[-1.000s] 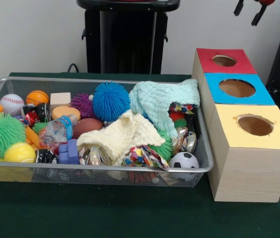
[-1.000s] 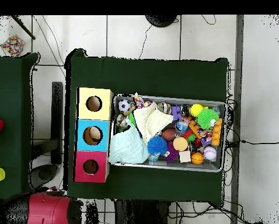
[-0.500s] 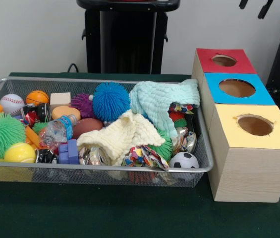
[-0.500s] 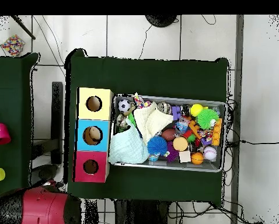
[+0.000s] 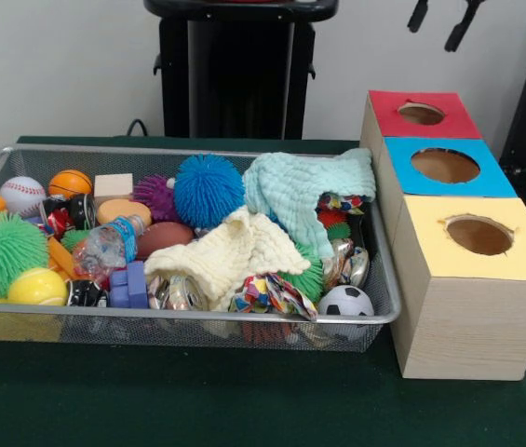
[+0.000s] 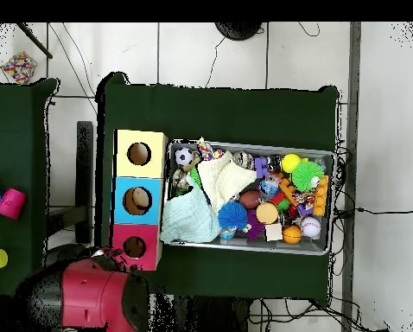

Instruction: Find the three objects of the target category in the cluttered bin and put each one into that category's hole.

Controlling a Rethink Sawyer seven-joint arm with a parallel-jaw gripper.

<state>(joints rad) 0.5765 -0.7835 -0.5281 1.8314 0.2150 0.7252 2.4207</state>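
Gripper: two dark fingertips of the gripper point(image 5: 445, 25) hang at the top edge of the front view, spread apart with nothing between them, so it stands open and empty.
Arm: in the overhead view the red arm point(image 6: 98, 296) sits just beside the red end of the box row; the gripper's dark fingers show at the arm's top edge there.
Sorting box: a wooden box point(image 5: 463, 321) with three holes lies below the gripper, apart from it; the red hole point(image 5: 421, 114) is the one closest beneath the fingertips, the blue hole point(image 5: 445, 165) next, the yellow hole point(image 5: 478, 235) farthest from them.
Bin: the wire mesh bin point(image 5: 197, 328) lies well apart from the gripper, low and to the side, touching or almost touching the box.
Cloths: a mint cloth point(image 5: 304, 191) drapes over the bin end nearest the gripper; a cream cloth point(image 5: 230, 256) lies just beyond it, over the middle clutter.
Balls: a blue spiky ball point(image 5: 209, 190), a soccer ball point(image 5: 345, 301), a brown football point(image 5: 163, 238), a baseball point(image 5: 22, 194), a small basketball point(image 5: 70, 182) and a green spiky ball point(image 5: 4, 251) all rest in the bin, none near the fingertips.
Target category: which three objects are meant is not clear; possibly more lie hidden under the cloths.
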